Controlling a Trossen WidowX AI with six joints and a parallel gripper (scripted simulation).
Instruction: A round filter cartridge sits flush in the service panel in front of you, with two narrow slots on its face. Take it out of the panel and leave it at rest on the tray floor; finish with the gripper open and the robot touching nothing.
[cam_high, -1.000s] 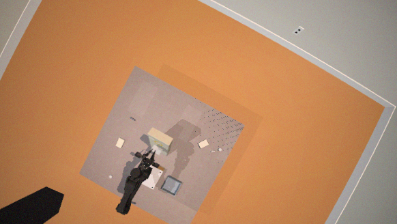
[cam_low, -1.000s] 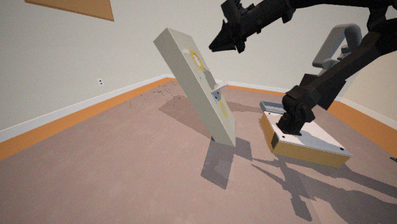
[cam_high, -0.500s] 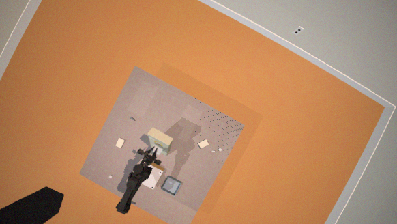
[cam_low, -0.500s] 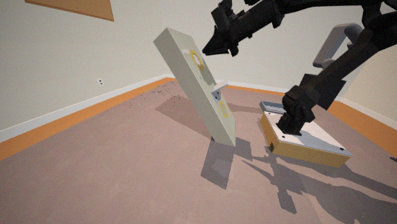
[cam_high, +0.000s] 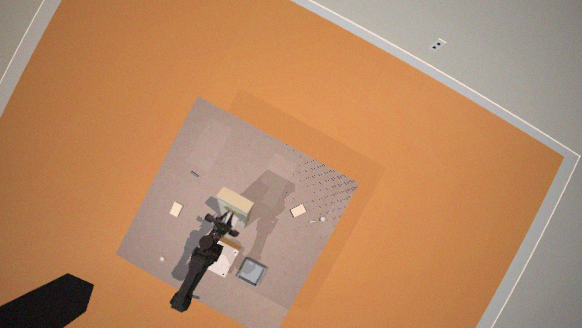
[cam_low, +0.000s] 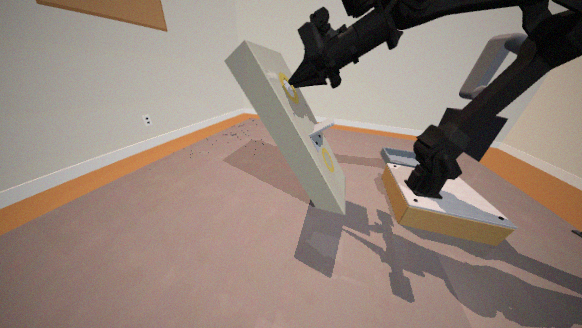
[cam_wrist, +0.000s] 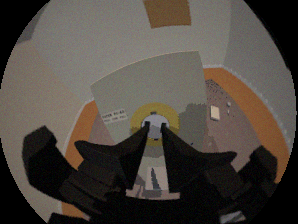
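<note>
The black jointed arm (cam_low: 480, 100) reaches from its tan base block (cam_low: 450, 220) toward ten o'clock, nose slanted down. Its black pincer (cam_low: 295, 81), narrowed but not gripping anything, has its tips at the yellow-ringed round filter cartridge (cam_low: 289, 89). That cartridge sits flush high in the leaning pale-green service panel (cam_low: 280, 130), face toward the arm.

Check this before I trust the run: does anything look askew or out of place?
The panel leans back instead of standing upright. Otherwise nothing stands out: the cartridge sits in its yellow ring, with the gripper tips at its face.
</note>
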